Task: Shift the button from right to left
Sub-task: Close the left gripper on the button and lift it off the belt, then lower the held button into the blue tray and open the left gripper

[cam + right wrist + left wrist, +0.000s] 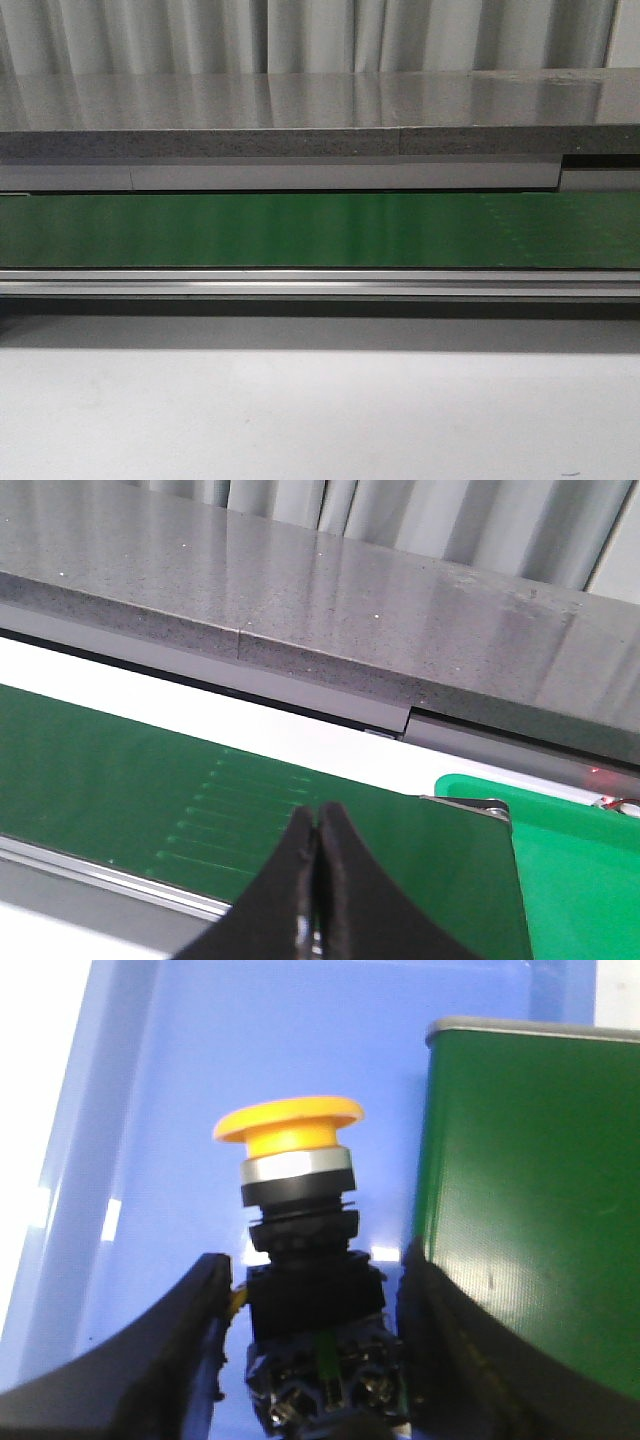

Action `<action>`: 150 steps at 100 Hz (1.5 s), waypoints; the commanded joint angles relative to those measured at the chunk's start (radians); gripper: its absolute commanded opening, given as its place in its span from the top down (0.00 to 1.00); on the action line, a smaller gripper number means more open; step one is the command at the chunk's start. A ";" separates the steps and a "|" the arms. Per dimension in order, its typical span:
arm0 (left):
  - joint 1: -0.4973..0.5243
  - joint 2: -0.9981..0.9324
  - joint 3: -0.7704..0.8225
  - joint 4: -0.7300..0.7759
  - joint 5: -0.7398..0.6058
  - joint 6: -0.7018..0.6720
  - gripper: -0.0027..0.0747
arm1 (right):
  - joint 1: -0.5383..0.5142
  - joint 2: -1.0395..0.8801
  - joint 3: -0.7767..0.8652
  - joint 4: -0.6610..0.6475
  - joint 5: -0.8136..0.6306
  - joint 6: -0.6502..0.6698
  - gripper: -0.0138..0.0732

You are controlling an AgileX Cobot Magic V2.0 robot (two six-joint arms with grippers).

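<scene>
The button (300, 1210) shows only in the left wrist view: a yellow-orange cap on a silver ring and a black blocky body with a green detail low down. It lies in a blue tray (200, 1050). My left gripper (315, 1258) straddles its black body, with a thin gap on each side, so the jaws stand open around it. My right gripper (318, 815) is shut and empty above the green conveyor belt (120, 770). Neither gripper nor the button shows in the front view.
The belt's end (530, 1180) stands close beside the button and my left gripper's finger. A green tray (580, 820) lies past the belt's other end. A grey stone ledge (300, 600) runs behind the belt (320, 230), and a metal rail (320, 283) runs in front of it.
</scene>
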 commanded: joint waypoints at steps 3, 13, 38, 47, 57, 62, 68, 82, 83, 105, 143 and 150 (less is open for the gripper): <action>0.020 -0.003 -0.025 0.000 -0.104 0.026 0.83 | 0.001 0.007 -0.029 0.008 -0.082 -0.006 0.92; 0.028 0.037 -0.031 0.000 -0.140 0.035 0.83 | 0.001 0.007 -0.029 0.008 -0.082 -0.006 0.92; 0.027 0.149 -0.109 0.000 -0.142 0.039 0.83 | 0.001 0.007 -0.029 0.008 -0.082 -0.006 0.92; 0.027 0.169 -0.131 0.000 -0.138 0.043 0.83 | 0.001 0.007 -0.029 0.008 -0.082 -0.006 0.92; 0.027 0.185 -0.147 0.000 -0.117 0.048 0.83 | 0.001 0.007 -0.029 0.008 -0.082 -0.006 0.92; 0.027 0.192 -0.147 -0.005 -0.108 0.057 0.83 | 0.001 0.007 -0.029 0.008 -0.082 -0.006 0.92; 0.027 0.202 -0.147 -0.005 -0.090 0.061 0.83 | 0.001 0.007 -0.029 0.008 -0.082 -0.006 0.92; 0.027 0.241 -0.147 -0.014 -0.065 0.061 0.83 | 0.001 0.007 -0.029 0.008 -0.082 -0.006 0.92; 0.027 0.243 -0.147 -0.016 -0.065 0.063 0.83 | 0.001 0.007 -0.029 0.008 -0.082 -0.006 0.92; 0.027 0.283 -0.147 -0.020 -0.065 0.062 0.83 | 0.001 0.007 -0.029 0.008 -0.082 -0.006 0.92; 0.027 0.290 -0.147 -0.022 -0.073 0.062 0.60 | 0.001 0.007 -0.029 0.008 -0.082 -0.006 0.92; 0.027 0.290 -0.147 -0.022 -0.075 0.062 0.50 | 0.001 0.007 -0.029 0.008 -0.082 -0.006 0.92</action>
